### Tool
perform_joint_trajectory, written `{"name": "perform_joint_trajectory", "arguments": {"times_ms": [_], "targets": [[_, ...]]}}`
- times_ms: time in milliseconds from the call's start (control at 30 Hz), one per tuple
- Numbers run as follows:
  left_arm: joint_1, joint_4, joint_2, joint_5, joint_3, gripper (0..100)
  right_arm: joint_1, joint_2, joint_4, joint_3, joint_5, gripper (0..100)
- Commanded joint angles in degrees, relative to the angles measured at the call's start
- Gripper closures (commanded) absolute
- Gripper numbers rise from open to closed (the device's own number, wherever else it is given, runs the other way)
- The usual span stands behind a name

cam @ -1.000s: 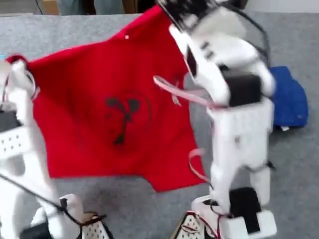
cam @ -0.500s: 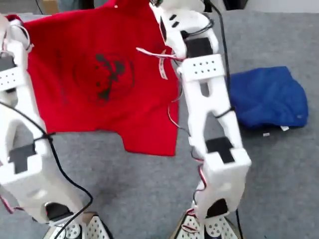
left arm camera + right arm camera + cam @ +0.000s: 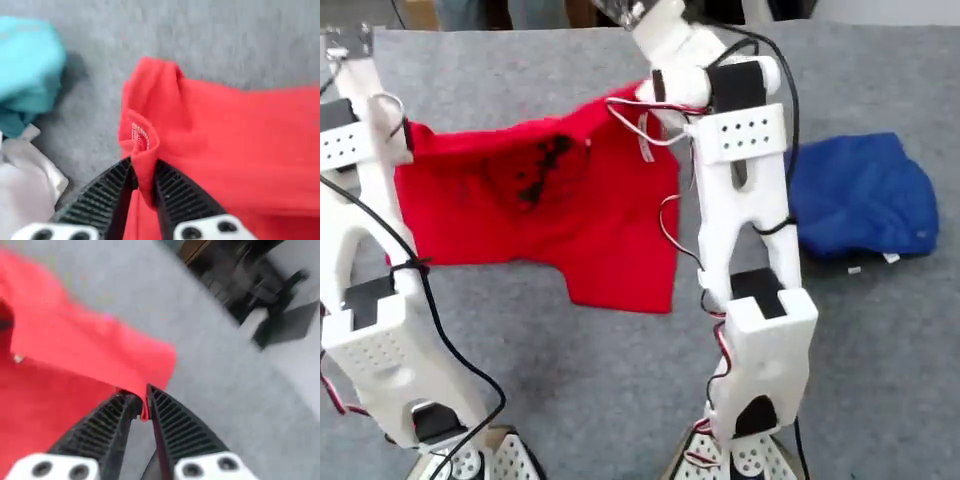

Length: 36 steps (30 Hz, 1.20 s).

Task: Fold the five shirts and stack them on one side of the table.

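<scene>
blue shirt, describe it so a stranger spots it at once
On the grey table, look right of the right arm. The blue shirt lies there folded; the red shirt is gripped by the left end effector and right end effector.

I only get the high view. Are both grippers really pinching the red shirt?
Observer: Yes, the left wrist view shows the left gripper shut on a fold at the red shirt's edge.
Operator: And the other one?
Observer: The right gripper is shut on a thin corner of it.
Operator: Is anything hiding beside it?
Observer: A teal garment and a white cloth lie on the table near the left gripper's end.
</scene>
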Motion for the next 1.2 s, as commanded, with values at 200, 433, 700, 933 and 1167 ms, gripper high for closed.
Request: {"name": "perform_joint_trajectory", "arguments": {"times_ms": [200, 433, 700, 933, 1167], "targets": [[-3.30, -8.18, -0.79, -8.09, 17.80, 97, -3.16, -3.21, 10.81, 6.46, 3.43, 98.4], [-7.60, -16.97, -0.62, -8.53, 21.58, 97, -5.54, -13.76, 7.38, 30.64, 5.36, 98.4], [-4.88, -16.88, -0.62, -13.63, 23.34, 97, -6.15, -28.35, -0.26, 54.64, 5.63, 98.4], [-3.56, -16.97, -0.62, -19.16, 28.00, 97, -6.15, -39.25, -6.42, 74.51, 7.82, 98.4], [-3.65, -16.62, -0.62, -25.41, 29.49, 97, -6.33, -43.56, -13.89, 88.40, 7.82, 98.4]]}}
